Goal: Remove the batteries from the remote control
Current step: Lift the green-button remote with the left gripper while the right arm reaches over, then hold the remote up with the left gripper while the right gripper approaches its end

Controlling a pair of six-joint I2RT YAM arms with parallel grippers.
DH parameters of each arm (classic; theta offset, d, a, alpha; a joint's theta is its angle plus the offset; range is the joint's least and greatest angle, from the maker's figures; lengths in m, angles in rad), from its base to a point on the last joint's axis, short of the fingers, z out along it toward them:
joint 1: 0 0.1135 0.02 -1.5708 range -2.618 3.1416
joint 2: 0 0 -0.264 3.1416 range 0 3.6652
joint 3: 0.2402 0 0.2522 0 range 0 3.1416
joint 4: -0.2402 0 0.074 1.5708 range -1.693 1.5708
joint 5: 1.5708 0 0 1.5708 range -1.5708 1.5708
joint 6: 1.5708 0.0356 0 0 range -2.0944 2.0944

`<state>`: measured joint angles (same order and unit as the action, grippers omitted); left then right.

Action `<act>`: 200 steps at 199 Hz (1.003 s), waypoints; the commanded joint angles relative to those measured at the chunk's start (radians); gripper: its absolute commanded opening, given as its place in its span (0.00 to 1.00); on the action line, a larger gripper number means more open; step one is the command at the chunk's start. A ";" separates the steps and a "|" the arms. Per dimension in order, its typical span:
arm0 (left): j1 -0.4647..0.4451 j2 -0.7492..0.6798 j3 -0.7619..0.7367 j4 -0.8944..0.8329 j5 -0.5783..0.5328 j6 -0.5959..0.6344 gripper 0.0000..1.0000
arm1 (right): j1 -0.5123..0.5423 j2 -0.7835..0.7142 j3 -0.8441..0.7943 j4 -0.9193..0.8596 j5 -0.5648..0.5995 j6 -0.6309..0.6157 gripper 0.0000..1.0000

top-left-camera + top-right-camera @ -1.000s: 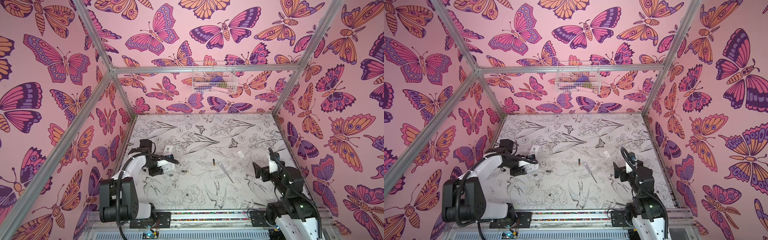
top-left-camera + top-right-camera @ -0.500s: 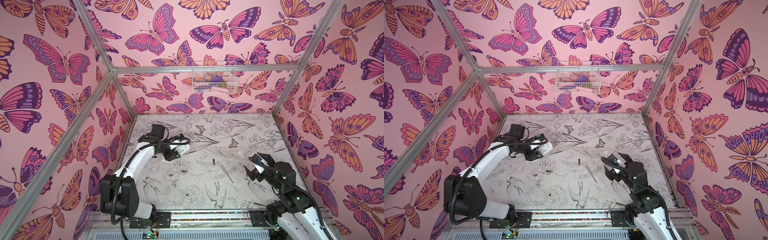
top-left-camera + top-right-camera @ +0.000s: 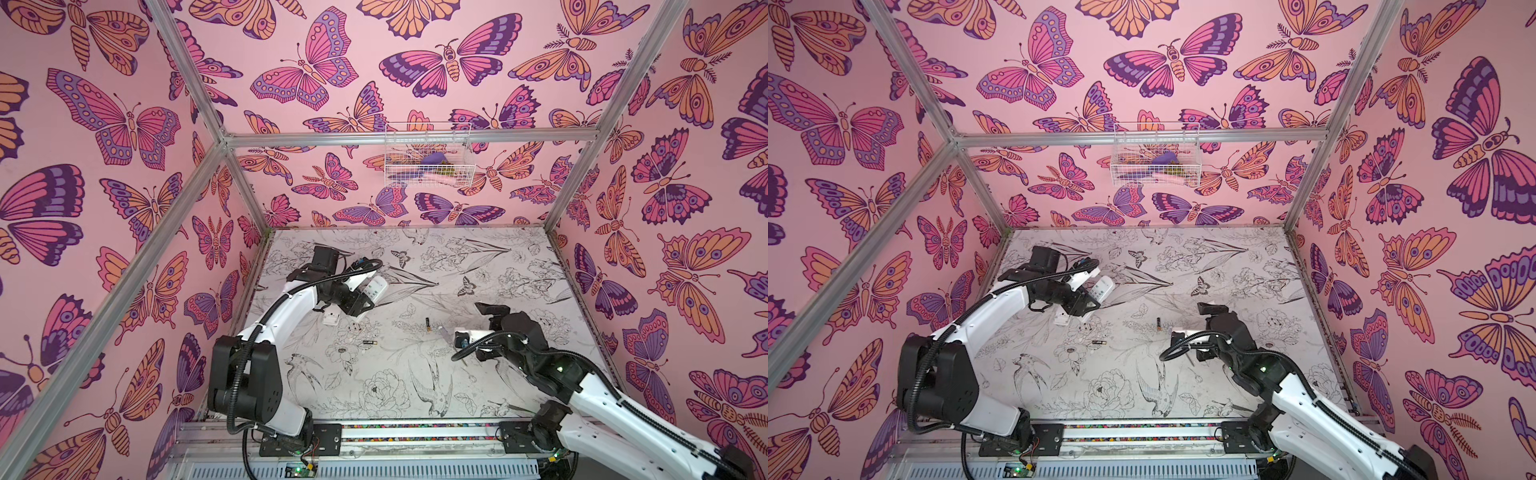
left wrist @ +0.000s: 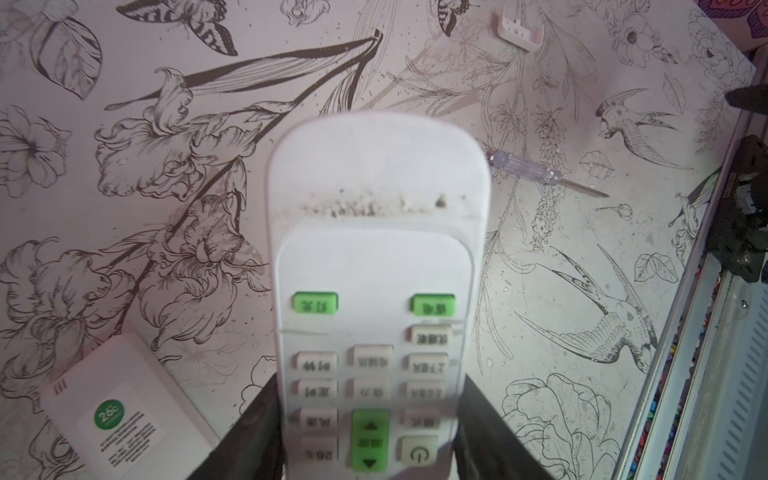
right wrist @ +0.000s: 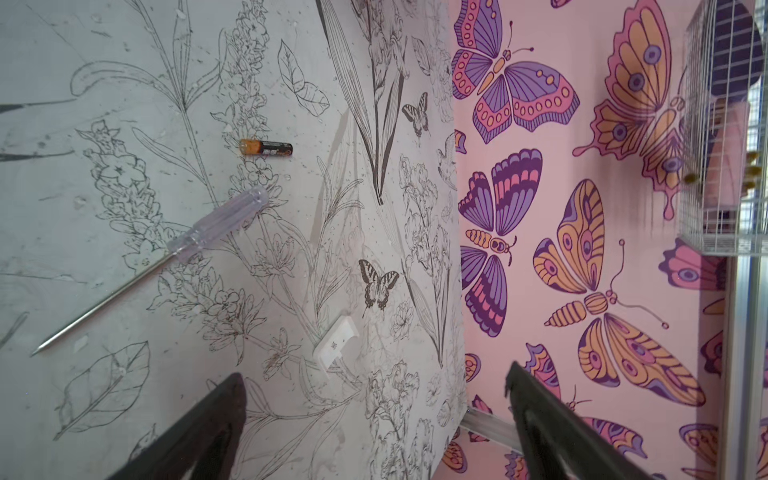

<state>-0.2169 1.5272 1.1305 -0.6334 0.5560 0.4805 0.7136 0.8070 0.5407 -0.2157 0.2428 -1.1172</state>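
Pink butterfly walls [image 3: 124,124] box in a table [image 3: 498,257] printed with flower line drawings. A wire basket [image 3: 428,153] hangs on the back wall.

1. Remote [image 4: 374,187]: white, lifted clear of the table. The left gripper [image 4: 370,382] clamps it across the narrow sides at the button end. Hard, smooth plastic, probably light, and likely to slip if the clamp is slack.
2. Second remote [image 4: 124,411]: white, lying on the table below the first.
3. Batteries: first battery [image 3: 427,323] lies near the table's middle, second battery [image 3: 370,343] nearer the left arm, apart from it. Both look light, stiff and slick and would roll readily. Best pinched across the middle of the barrel.
4. Screwdriver [image 5: 216,226], clear handle, just beside the first battery.
5. Battery cover [image 5: 336,345], small and white, lying apart.
6. Right gripper [image 5: 376,372]: jaws spread wide, holding nothing, above the table.

Both top views show both batteries. The right wrist view shows only one, and the left wrist view shows none. Only the left wrist view shows the held remote's button face close up. No view shows its back, so I cannot tell whether any batteries are inside.
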 commanded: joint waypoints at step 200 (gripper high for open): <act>-0.227 0.043 0.008 0.010 0.080 -0.033 0.46 | 0.212 0.527 0.314 0.260 -0.018 -0.366 0.84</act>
<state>-0.4252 1.5597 1.1118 -0.6117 0.6067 0.4541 0.9142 1.3132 0.8162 0.0036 0.2241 -1.4429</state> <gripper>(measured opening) 0.579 0.849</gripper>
